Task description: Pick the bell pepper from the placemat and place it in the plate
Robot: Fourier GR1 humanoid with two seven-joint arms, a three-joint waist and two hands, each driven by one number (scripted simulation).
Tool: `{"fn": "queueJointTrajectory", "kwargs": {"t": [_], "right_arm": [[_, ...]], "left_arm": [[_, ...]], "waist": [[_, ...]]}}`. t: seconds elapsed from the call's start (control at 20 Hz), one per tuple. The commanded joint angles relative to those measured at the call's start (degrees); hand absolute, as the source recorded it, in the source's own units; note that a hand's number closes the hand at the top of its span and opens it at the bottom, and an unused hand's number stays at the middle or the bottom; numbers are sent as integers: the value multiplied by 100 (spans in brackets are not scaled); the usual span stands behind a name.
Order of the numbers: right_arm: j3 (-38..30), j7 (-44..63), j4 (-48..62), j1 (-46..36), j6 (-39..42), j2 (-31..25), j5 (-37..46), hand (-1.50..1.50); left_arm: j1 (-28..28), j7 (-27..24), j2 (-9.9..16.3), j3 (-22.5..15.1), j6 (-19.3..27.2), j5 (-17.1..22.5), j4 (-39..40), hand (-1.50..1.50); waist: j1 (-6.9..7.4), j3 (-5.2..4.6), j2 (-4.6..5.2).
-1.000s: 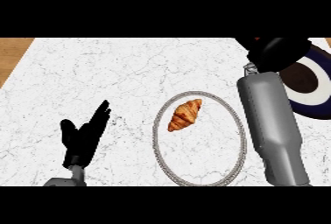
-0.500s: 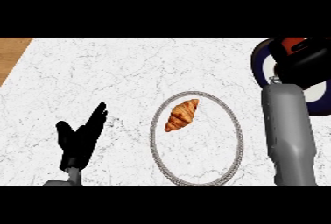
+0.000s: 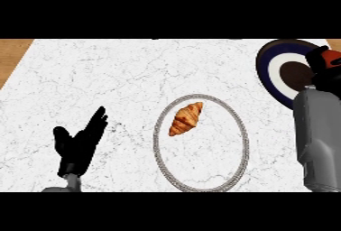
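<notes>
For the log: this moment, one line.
right hand: holds bell pepper over plate | left hand: open, resting | croissant: on placemat

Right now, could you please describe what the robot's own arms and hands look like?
The left hand is matte black, with slim fingers and a thumb, on a short grey wrist stub. The right forearm is a smooth, rounded grey shell. The right hand is black too. No cables or markings are visible.

Matt marbled stone counter (image 3: 133, 67) (wood edge (image 3: 13, 54)), glossy plate (image 3: 273, 67)
</notes>
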Motion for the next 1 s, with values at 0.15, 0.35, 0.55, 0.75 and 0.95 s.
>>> {"fn": "queueJointTrajectory", "kwargs": {"t": [0.15,0.35,0.55,0.75,0.95], "right_arm": [[-546,329,1199,-249,-577,-577,-991,150],[-409,-304,2314,-338,-83,-953,-2099,-150],[-194,-1335,2684,-411,-675,-878,-3201,-150],[184,-2372,2241,-367,-1000,-771,-4050,-150],[450,-2808,1600,-354,-1503,-836,-4582,-150]], "left_arm": [[19,115,-34,7,-45,44,183,0],[200,5,-334,-283,163,-175,122,0],[-246,114,-199,-18,143,-82,368,0],[-10,81,-106,32,56,-8,158,0],[15,-21,-185,-92,47,-114,349,0]], "waist": [[-36,-22,5],[-20,-6,8],[-56,1,29],[-52,12,-13],[-81,5,-1]]}}
